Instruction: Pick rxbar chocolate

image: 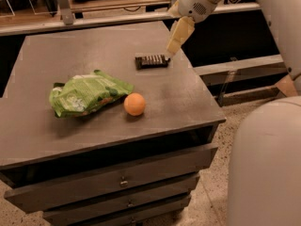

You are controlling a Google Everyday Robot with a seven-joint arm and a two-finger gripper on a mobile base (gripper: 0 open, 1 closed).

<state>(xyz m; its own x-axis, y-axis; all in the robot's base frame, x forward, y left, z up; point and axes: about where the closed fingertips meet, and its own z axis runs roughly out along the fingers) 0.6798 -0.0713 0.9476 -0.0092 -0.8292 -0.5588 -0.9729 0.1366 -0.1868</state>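
The rxbar chocolate is a small flat dark bar with a row of pale lettering, lying on the far right part of the dark tabletop. My gripper hangs from the arm at the upper right, its pale fingers pointing down and left. Its tip is just right of the bar's right end, still well above it.
A large light-green snack bag lies left of centre, with an orange ball beside it on the right. Drawers run below the front edge. A shelf unit stands behind the table. The robot's pale body fills the lower right.
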